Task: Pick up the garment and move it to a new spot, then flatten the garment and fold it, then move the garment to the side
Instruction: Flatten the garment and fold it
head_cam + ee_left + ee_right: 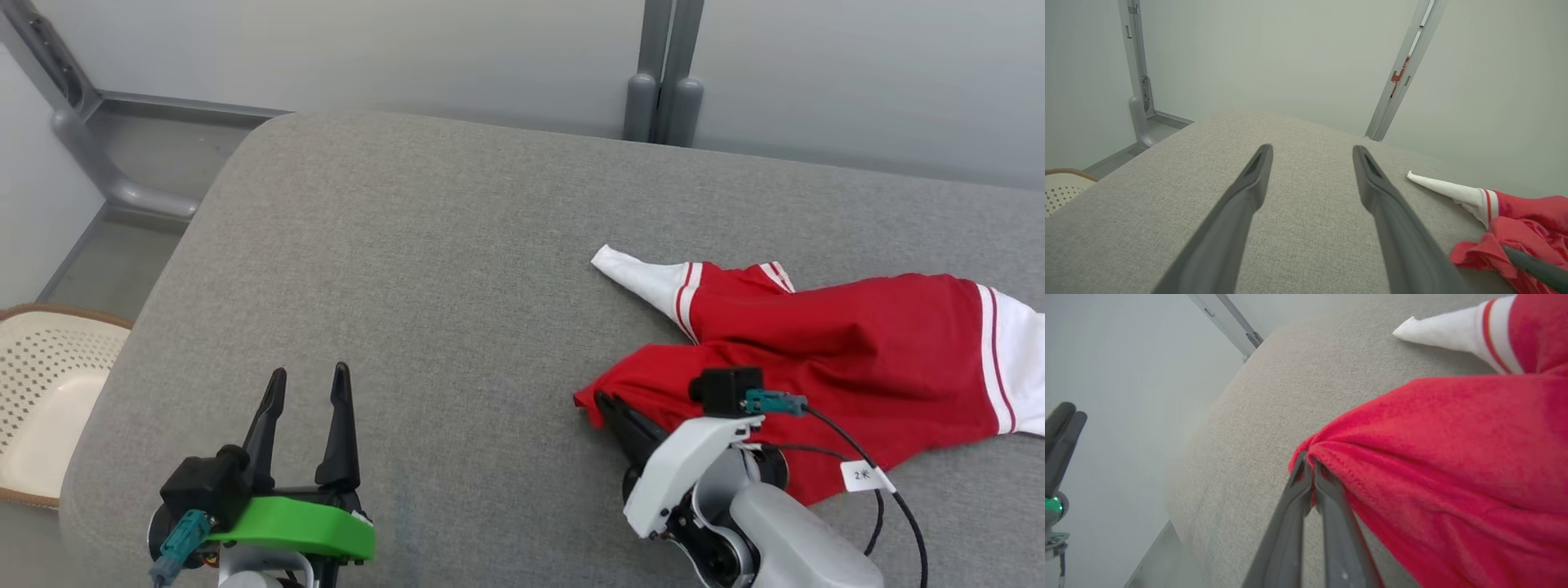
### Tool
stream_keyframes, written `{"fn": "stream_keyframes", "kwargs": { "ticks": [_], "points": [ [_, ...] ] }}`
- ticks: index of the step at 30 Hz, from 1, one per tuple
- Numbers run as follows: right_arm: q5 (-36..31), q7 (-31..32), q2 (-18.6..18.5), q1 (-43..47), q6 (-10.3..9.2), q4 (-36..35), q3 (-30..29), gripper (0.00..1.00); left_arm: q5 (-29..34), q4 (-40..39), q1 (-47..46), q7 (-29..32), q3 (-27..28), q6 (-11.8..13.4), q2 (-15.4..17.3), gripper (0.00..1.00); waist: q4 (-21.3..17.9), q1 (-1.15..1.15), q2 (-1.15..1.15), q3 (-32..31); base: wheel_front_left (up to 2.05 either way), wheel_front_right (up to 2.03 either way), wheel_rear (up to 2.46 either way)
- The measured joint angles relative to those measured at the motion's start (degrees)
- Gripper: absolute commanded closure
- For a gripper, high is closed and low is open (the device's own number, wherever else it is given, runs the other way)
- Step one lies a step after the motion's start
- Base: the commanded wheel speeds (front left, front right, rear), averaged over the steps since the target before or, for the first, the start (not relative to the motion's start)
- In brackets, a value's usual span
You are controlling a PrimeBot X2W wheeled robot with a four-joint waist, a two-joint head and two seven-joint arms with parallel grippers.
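Right gripper [1309, 459]: fingers pressed together, pinching the red hem at the garment's near-left corner, fabric bunched at the tips.
Right wrist: white housing, black camera block [727, 388] on top, teal plug with a black cable trailing off.
Cable tag [861, 475]: small white label, reads "2米".
Left gripper [309, 371]: fingers spread wide, nothing between them, over bare cushion, well apart from the garment; not touching the surface.
Left wrist: bright green bracket [294, 527], teal connector at its side.
Garment [816, 351]: red with white cuffs and red-and-white stripes, crumpled, lying on the cushion's right half; one white sleeve tip pointing toward the middle, right end cut by the head view's edge.
Cushion [408, 286]: grey woven fabric, rounded far-left corner.
Basket [41, 392]: cream, perforated, brown rim, beyond the cushion's left edge and lower down.
Backdrop: pale walls, grey metal posts [665, 90].
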Motion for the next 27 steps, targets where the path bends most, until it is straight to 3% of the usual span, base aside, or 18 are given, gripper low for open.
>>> {"fn": "stream_keyframes", "kwargs": {
  "ticks": [7, 8, 9, 18, 22, 27],
  "points": [
    [6.48, 0.49, 1.29, -8.21, 0.0, 4.53, 8.16, 1.0, -0.43, 0.64, -1.03, 0.0, -0.7, 0.02, 0.0, 0.0, 2.49, 0.0, 0.0, 1.61, 0.0, 0.0, 0.0],
    [7.47, 0.85, 1.36, -8.89, 0.0, 5.21, 9.14, 0.64, -0.44, 0.75, -1.1, 0.0, -0.79, 0.08, 0.0, 0.0, 2.65, 0.0, 0.0, 1.72, 0.0, 0.0, 0.0],
    [8.42, 1.05, 1.4, -9.55, 0.0, 5.95, 10.57, 0.0, -0.44, 0.87, -1.27, 0.0, -0.81, 0.09, 0.0, 0.0, 2.8, 0.0, 0.0, 1.79, 0.0, 0.0, 0.0],
    [16.56, 2.08, -0.16, -10.5, 0.0, 5.86, 15.78, 0.0, -0.41, 1.53, -1.1, 0.0, 0.02, 0.29, -0.01, 0.0, 0.44, 0.0, 0.0, 0.4, 0.0, 0.0, 0.0],
    [17.16, 3.91, -4.86, -9.35, 0.0, 1.18, 18.48, 0.0, -0.4, 1.52, -0.34, 0.0, 0.38, 0.25, 0.0, 0.0, -1.69, 0.0, 0.0, -0.65, 0.0, 0.0, 0.0],
    [17.3, -0.04, -10.72, -7.33, 0.0, -6.7, 16.39, 0.0, -0.41, 1.31, 0.33, 0.0, 0.57, 0.29, 0.0, 0.0, -4.77, 0.0, 0.0, -1.52, 0.0, 0.0, 0.0]
  ]
}}
